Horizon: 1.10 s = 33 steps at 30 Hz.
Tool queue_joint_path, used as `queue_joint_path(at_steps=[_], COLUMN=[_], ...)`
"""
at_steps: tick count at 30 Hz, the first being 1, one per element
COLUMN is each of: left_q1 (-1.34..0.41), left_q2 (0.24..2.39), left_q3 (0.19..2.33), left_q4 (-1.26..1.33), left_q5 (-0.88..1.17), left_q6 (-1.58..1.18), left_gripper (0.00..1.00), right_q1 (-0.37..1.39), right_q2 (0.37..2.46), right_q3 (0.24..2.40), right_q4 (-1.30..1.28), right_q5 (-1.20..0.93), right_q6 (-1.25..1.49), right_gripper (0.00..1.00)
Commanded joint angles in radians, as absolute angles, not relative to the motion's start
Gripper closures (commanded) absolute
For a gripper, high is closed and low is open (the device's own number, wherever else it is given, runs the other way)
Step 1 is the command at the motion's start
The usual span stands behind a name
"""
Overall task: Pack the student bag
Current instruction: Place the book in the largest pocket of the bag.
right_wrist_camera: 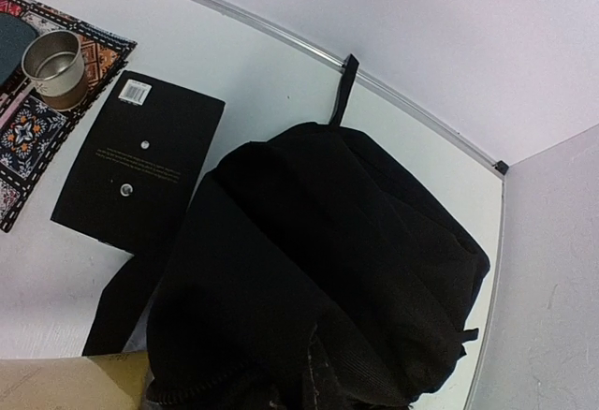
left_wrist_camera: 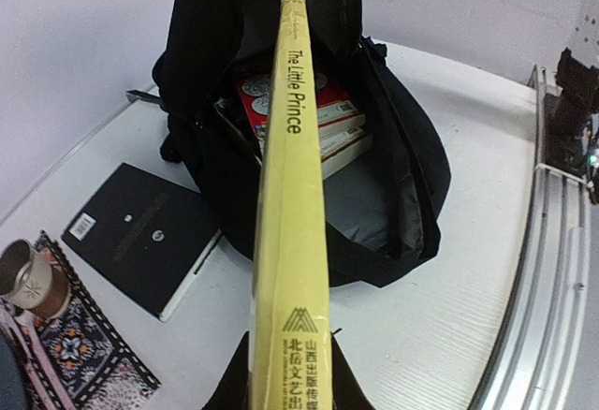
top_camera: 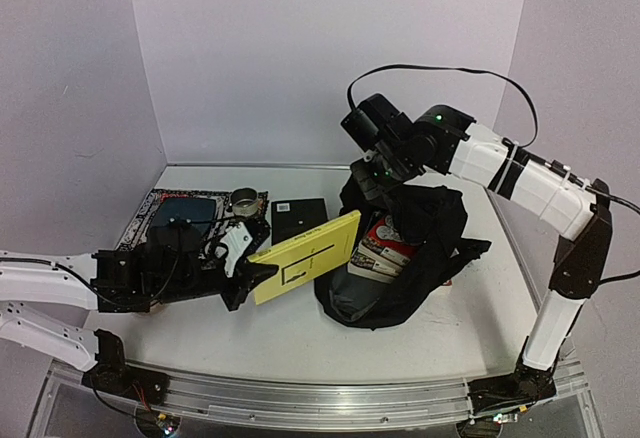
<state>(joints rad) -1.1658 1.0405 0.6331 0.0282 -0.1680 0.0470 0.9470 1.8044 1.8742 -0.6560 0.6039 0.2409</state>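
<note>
Right of centre on the surface, the limp bag slumps open, likely best held by its rim, while the left hand clamps a book and the right hand's grip cannot be told.

My right gripper sits at the student bag's twelve o'clock rim, fingertips lost in black fabric; I can't tell its grip. On the left wrist camera, the yellow book hides the middle of the packed books. The left gripper has its fingers cropped at six o'clock, and the patterned mat is cropped at seven.
</note>
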Motion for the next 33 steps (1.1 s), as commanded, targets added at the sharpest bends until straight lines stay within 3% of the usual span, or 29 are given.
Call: queue_joint_path(at_steps=[1, 4, 9, 20, 33], left_q1=[-1.299, -1.394, -1.437, -1.437, -1.437], left_q2=[1.131, 1.233, 1.389, 1.616, 1.668], left_q3=[0.776, 0.838, 0.933, 1.078, 1.049], left_q4=[0.125, 0.145, 0.163, 0.205, 0.155], left_q5=[-0.53, -0.728, -0.865, -0.993, -1.058], left_q6=[0.26, 0.371, 0.542, 0.816, 0.839], left_gripper=[1.0, 1.0, 1.0, 1.0, 1.0], right_q1=[0.946, 0.946, 0.946, 0.946, 0.946], right_q2=[1.806, 1.796, 1.772, 1.727, 1.692], right_q3=[1.915, 1.892, 1.852, 1.797, 1.781], right_q4=[-0.583, -0.555, -0.516, -0.459, -0.409], right_q5=[0.568, 0.534, 0.495, 0.433, 0.41], right_q6=[0.26, 0.258, 0.258, 0.258, 0.241], right_gripper=[1.0, 1.0, 1.0, 1.0, 1.0])
